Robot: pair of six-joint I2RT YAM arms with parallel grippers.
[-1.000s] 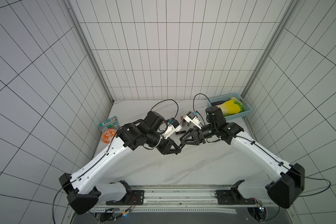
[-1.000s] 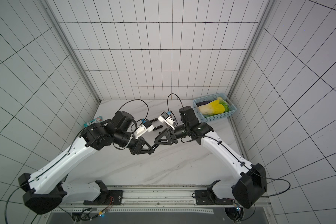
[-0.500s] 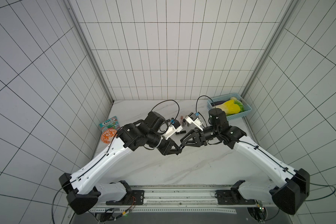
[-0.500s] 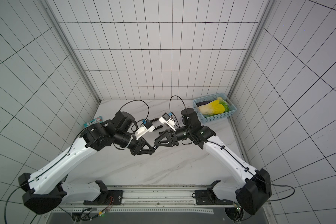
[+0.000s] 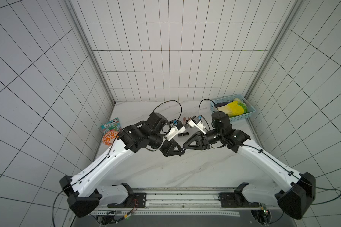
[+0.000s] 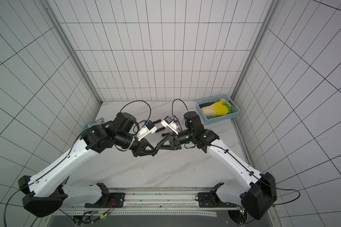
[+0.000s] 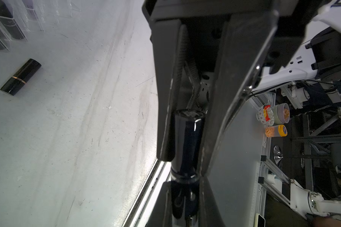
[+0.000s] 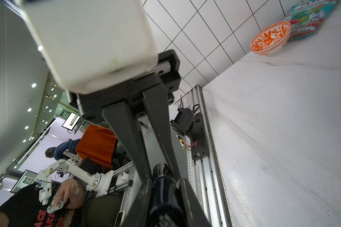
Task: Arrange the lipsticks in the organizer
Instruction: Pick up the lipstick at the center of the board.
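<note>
The left claw (image 7: 183, 165) and the right claw (image 7: 185, 182) meet tip to tip over the middle of the table (image 5: 185, 173). One black lipstick (image 7: 185, 141) runs between them. The right claw is closed tight on one end of it. The left claw's jaws sit close on both sides of the other end, but I cannot tell if they squeeze it. A second lipstick (image 7: 21, 76) lies flat just far of the claws. Farther back stands the clear rack (image 7: 45, 15) with tubes (image 7: 16, 29) in it. A blue basket (image 5: 242, 117) is far right. An orange bowl (image 5: 109, 137) is at the left.
</note>
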